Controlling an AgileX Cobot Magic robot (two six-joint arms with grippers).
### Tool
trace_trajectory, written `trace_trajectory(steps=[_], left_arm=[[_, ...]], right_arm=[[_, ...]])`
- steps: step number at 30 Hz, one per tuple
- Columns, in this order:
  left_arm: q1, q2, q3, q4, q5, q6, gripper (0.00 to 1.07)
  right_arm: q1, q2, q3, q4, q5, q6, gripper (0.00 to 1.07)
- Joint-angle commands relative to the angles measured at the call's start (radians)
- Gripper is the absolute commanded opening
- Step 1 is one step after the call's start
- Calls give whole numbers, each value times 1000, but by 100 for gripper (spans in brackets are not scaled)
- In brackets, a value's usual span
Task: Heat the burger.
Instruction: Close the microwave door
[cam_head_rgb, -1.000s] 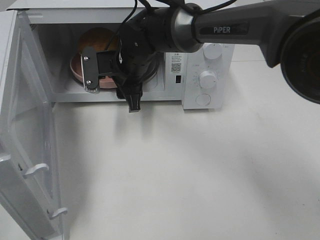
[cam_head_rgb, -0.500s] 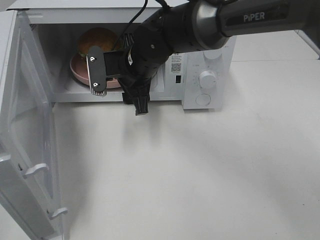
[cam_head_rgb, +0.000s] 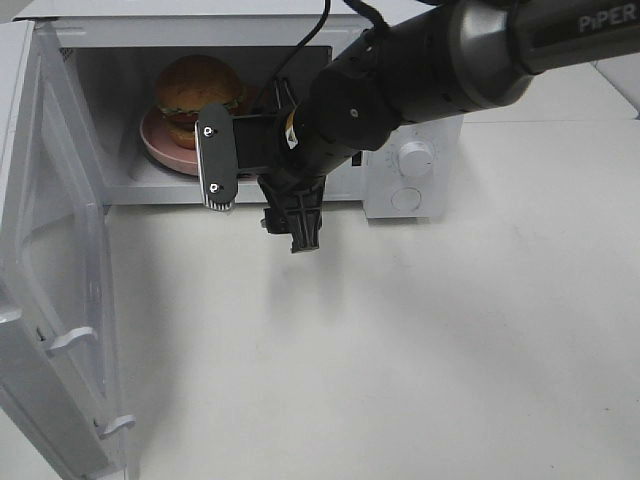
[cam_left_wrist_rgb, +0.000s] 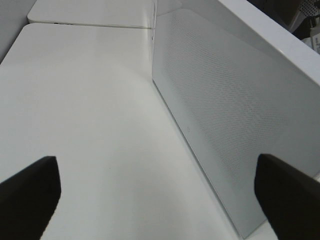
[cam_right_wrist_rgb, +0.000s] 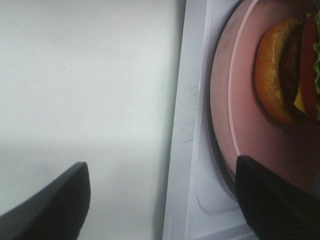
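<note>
Pink plate (cam_head_rgb: 158, 150) bearing the burger (cam_head_rgb: 197, 85) was seen inside the open microwave (cam_head_rgb: 420, 195), right hand (cam_head_rgb: 262, 222) and left hand (cam_left_wrist_rgb: 157, 170) spread wide.

Microwave (cam_head_rgb: 440, 195) at back of white worktop (cam_head_rgb: 400, 350), door (cam_head_rgb: 55, 300) swung wide open at left. Burger (cam_head_rgb: 198, 85) on pink plate (cam_head_rgb: 160, 148) inside cavity, left part. Right hand (cam_head_rgb: 260, 224) just outside opening, fingers spread, nothing between them. Black arm (cam_head_rgb: 430, 70) reaches in from upper right, crossing control panel (cam_head_rgb: 415, 175).
</note>
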Motion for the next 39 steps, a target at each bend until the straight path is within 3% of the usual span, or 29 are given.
trace_trajectory(steps=[1, 17, 24, 34, 36, 39], left_arm=[[1, -17, 2, 1, -8, 0, 98], [1, -17, 2, 1, -8, 0, 98], [1, -17, 2, 1, -8, 0, 98], [1, -17, 2, 1, -8, 0, 98], [1, -17, 2, 1, -8, 0, 98], [1, -17, 2, 1, -8, 0, 98]], right_arm=[[-2, -59, 62, -2, -17, 14, 76], [-2, -299, 334, -1, -61, 193, 76], [-2, -401, 406, 5, -60, 297, 76], [-2, -582, 521, 7, -52, 593, 76], [-2, -658, 546, 54, -20, 759, 76], [-2, -676, 548, 67, -1, 803, 76]])
